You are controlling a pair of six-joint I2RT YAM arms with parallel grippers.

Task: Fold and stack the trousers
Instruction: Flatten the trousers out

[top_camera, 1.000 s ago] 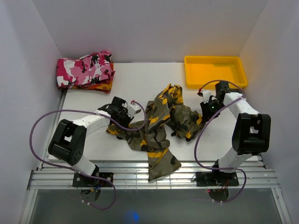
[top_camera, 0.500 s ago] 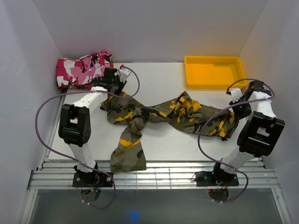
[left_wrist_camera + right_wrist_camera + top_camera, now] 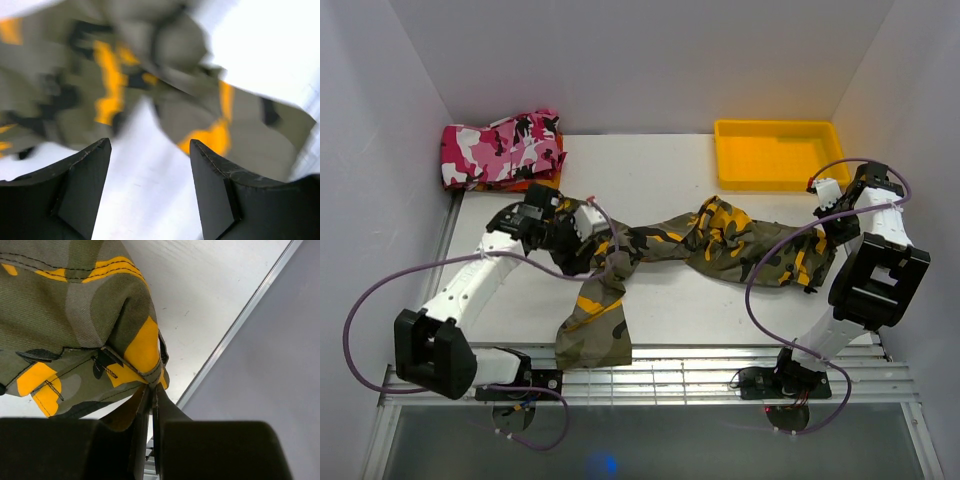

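Note:
The trousers (image 3: 720,235), camouflaged in olive, yellow-orange and black, lie stretched across the middle of the white table (image 3: 650,165). One leg (image 3: 592,330) trails toward the front edge. My left gripper (image 3: 595,238) hovers over their left end, open, with only bare table between its fingers (image 3: 150,141); the cloth (image 3: 115,85) lies just ahead of the tips. At the far right, my right gripper (image 3: 825,232) is shut on a seamed edge of the trousers (image 3: 75,315), which are pinched between its jaws (image 3: 152,387).
A folded pink, white and black camouflage garment (image 3: 500,150) sits at the back left on a red-orange one (image 3: 538,186). A yellow tray (image 3: 780,152) stands at the back right. Metal rails (image 3: 650,375) run along the front edge. The right wall (image 3: 260,365) is close to my right gripper.
The bunched trousers were pulled out lengthwise. My left gripper has let go of them, opened, and come from the back left toward the middle. My right gripper kept its grip at the far right.

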